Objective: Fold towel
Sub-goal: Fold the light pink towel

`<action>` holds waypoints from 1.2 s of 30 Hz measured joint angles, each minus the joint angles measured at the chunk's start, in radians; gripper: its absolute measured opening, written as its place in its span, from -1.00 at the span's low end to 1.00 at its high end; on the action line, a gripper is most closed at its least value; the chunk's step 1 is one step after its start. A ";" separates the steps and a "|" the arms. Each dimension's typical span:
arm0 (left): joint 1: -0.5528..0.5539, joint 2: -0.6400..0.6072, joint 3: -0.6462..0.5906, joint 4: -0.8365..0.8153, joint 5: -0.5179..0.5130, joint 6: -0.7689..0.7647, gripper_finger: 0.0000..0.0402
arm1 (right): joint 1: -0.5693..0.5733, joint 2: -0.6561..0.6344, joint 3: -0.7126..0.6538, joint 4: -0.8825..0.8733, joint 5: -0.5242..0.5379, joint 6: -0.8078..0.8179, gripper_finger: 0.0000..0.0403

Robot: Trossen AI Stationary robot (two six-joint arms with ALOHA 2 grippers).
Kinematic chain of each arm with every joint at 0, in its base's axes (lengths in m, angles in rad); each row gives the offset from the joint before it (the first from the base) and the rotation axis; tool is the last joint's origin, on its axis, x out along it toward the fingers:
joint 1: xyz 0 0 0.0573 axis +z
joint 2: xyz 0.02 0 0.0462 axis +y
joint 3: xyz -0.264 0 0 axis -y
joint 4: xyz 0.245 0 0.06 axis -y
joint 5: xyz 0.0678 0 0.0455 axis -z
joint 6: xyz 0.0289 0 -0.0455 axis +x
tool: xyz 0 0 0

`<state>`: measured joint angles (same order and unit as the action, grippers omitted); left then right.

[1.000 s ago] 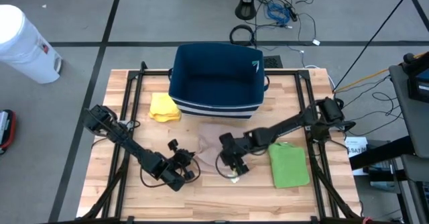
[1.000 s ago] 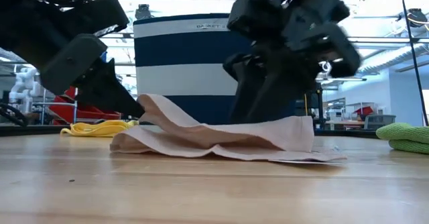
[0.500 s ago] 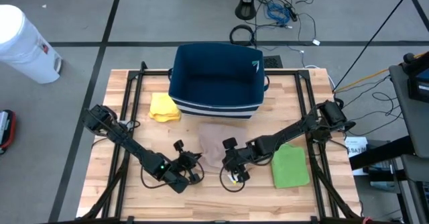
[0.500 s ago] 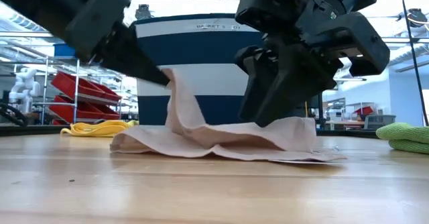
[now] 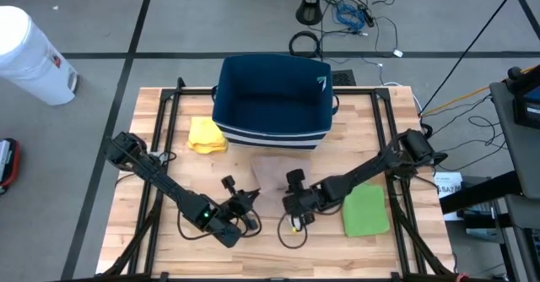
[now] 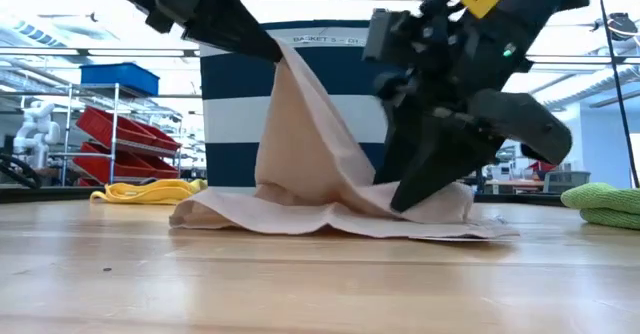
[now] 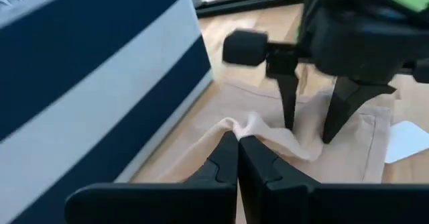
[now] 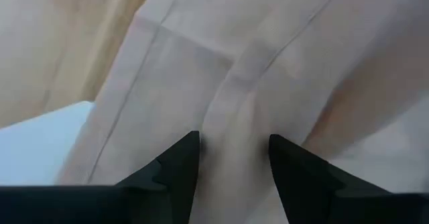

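The left arm reaches from the table's left side toward the middle front, and its left gripper (image 6: 262, 46) is raised well above the wooden table (image 5: 152, 248), fingers pressed together on a corner of the beige towel (image 6: 320, 164); the left wrist view shows the two dark fingers (image 7: 228, 158) shut with a bunched fold of cloth pinched at their tips. The towel lies in front of the navy and white striped basket (image 5: 272, 100), most of it flat on the table, while the pinched corner is drawn up into a tall peak against the basket's front. The right arm stretches in from the table's right edge, its right gripper (image 5: 294, 204) pointing down onto the towel's near right part with fingers spread apart, and the right wrist view shows both fingertips (image 8: 175, 163) set on the cloth on either side of a seam, holding nothing. A folded green cloth (image 5: 364, 208) lies just right of that arm, and a yellow cloth (image 5: 206, 135) lies left of the basket. A second ago the pinched corner sat low, barely off the table; half a second ago it was halfway up; now it stands at about the basket's upper band, and the right gripper has shifted slightly nearer the table's front edge
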<state>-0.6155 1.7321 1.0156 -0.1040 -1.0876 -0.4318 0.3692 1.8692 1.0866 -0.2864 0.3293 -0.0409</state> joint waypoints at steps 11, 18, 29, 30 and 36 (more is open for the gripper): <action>0.017 0.000 0.007 0.000 -0.026 0.018 -1.00 | 0.033 -0.065 0.000 -0.175 0.229 0.067 -0.53; 0.016 0.000 0.007 0.000 -0.008 0.017 -1.00 | 0.066 -0.170 0.000 -0.289 0.324 0.150 -0.68; 0.016 0.000 0.007 0.000 0.079 -0.013 -1.00 | 0.112 -0.254 0.000 -0.340 0.250 0.206 -0.75; 0.016 0.000 0.007 0.000 0.089 -0.018 -1.00 | 0.112 -0.253 0.000 -0.336 0.221 0.206 -0.75; 0.016 0.000 0.007 -0.001 0.108 -0.033 -1.00 | 0.137 -0.229 0.000 -0.260 0.056 0.189 -0.75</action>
<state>-0.5995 1.7321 1.0222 -0.1052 -0.9793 -0.4650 0.5061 1.6405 1.0866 -0.5466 0.3853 0.1480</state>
